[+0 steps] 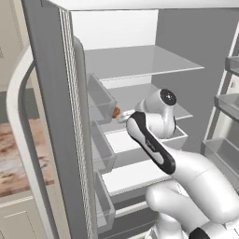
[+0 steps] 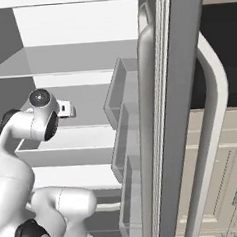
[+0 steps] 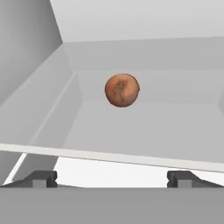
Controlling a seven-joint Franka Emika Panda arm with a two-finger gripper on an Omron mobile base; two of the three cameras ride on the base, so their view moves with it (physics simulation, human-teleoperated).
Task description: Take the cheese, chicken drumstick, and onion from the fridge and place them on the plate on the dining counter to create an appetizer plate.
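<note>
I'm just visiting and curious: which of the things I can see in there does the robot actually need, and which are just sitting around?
Needed for the job:
onion, on a shelf ahead of the open fingers
fridge, door open

Just there:
door bins
dining counter, needed later

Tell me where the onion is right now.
The onion sits on a grey see-through shelf inside the open fridge, centred in the hand view ahead of the spread fingers; in the left base view it peeks out just left of the arm.
</note>
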